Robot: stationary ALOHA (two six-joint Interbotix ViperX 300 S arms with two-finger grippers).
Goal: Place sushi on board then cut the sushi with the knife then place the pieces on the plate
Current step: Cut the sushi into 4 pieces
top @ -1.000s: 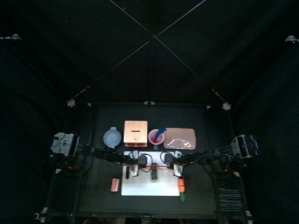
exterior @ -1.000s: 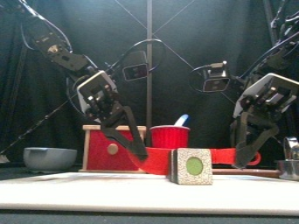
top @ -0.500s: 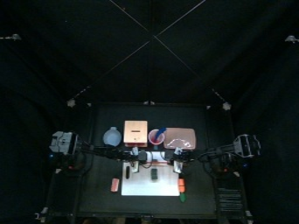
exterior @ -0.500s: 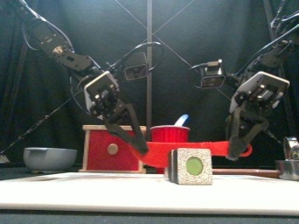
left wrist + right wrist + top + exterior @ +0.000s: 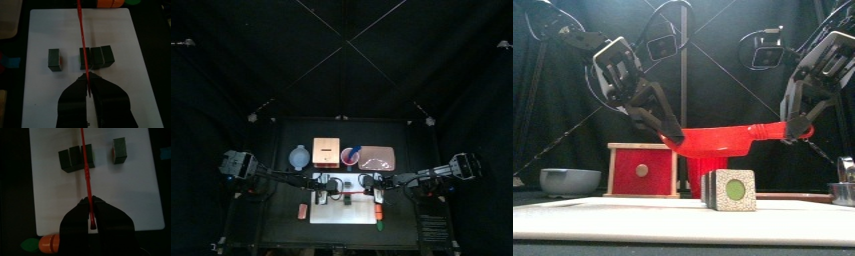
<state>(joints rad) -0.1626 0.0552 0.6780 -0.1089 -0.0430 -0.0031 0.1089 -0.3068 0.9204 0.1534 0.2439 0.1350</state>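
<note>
Red knife (image 5: 762,131) — held by both jaws, over sushi (image 5: 731,190).

Black table (image 5: 372,130) (image 5: 342,228) with white board, wooden box (image 5: 325,150), bowl (image 5: 299,157), pink tray (image 5: 381,158).

Knife (image 5: 727,136) ends buried in left claw (image 5: 673,138), right claw (image 5: 796,128). Metal cutter (image 5: 846,188) cut off at right edge. Orange toy (image 5: 110,2) cut off.

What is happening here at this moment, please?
The left gripper and the right gripper are each shut on one end of the red knife. They hold it above the sushi on the board. One piece already lies apart from the rest.
</note>
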